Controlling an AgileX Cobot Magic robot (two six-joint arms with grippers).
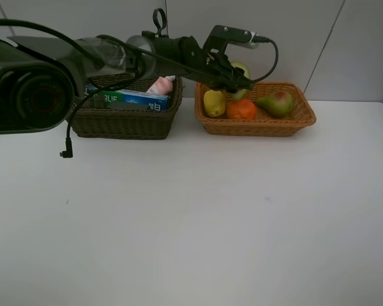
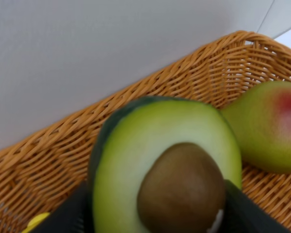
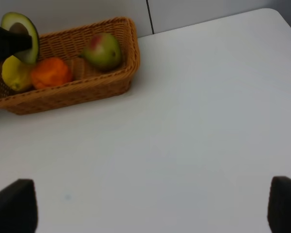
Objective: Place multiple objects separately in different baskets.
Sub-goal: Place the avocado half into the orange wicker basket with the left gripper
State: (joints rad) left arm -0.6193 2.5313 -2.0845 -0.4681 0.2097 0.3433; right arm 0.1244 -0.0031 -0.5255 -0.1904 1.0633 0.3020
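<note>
Right gripper hangs wide apart nearest; beyond it the table lies bare. Farther back, the left gripper (image 1: pixel 238 86) grips the halved avocado (image 2: pixel 165 170) over the tan basket (image 1: pixel 303 115), beside lemon (image 1: pixel 214 102), orange (image 1: pixel 242 109) and pear (image 1: pixel 276 102). Next: lower, then release.

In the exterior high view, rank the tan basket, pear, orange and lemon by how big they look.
1. Tan basket, clearly largest.
2. Pear.
3. Orange and lemon: these look about alike, and the left gripper partly overlaps them, so no ranking between them.
</note>
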